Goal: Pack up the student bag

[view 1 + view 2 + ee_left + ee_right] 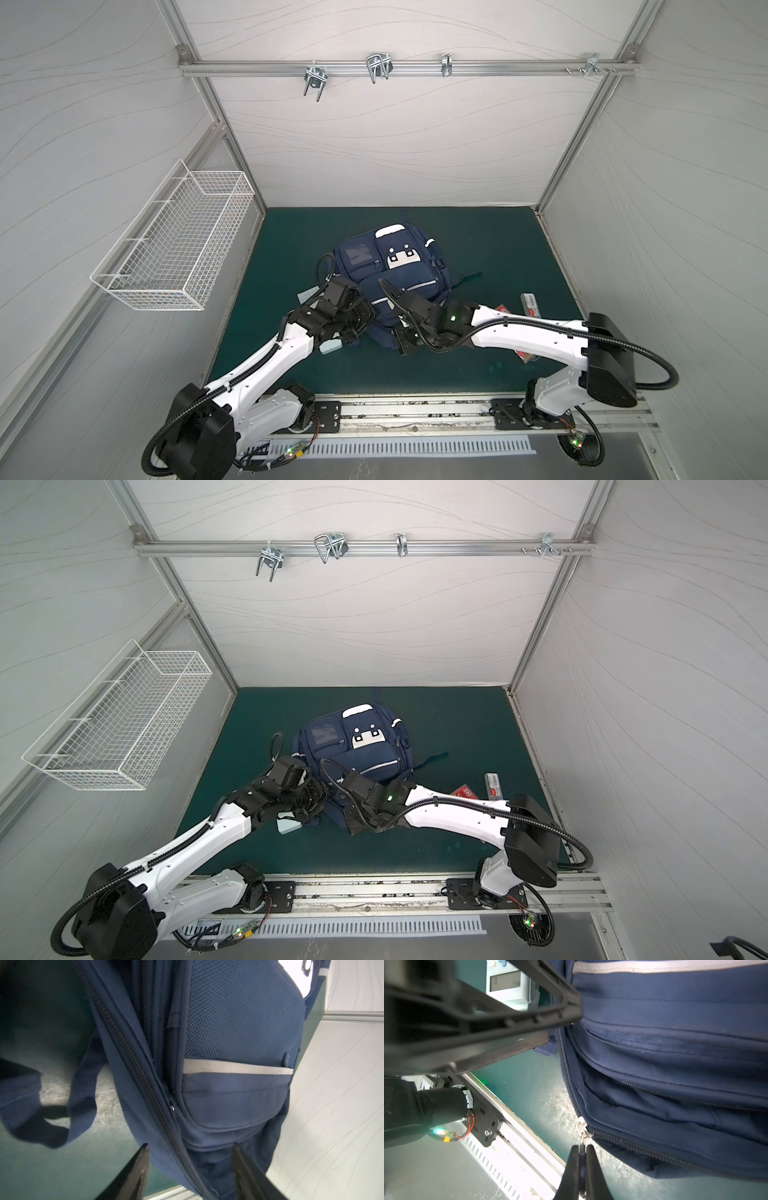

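Right tool (582,1148) is pinched together on the dark zipper pull (582,1159), which hangs from a silver slider (581,1126) at the near corner of the student bag (399,266). Only the pull sits between its fingers.

Left tool (190,1147) has its fingers (143,1159) apart, one on each side of the bag's side edge, where a line of zipper teeth (133,1051) runs. Whether those fingers touch the fabric cannot be told. A navy strap loop (83,1095) lies on the worktop (478,249) beside that edge.

In both top views the bag (361,750) lies front up in the middle of the green worktop. Its white patch (401,259) faces upward and its near end sits between the two tools.

A pale blue device with a grey screen (508,982) lies just beside the bag's near left corner, partly under the left arm (331,345). A red packet (503,309) and a grey box (530,305) lie well apart from the bag on the right. A white wire basket (178,249) hangs on the left wall.
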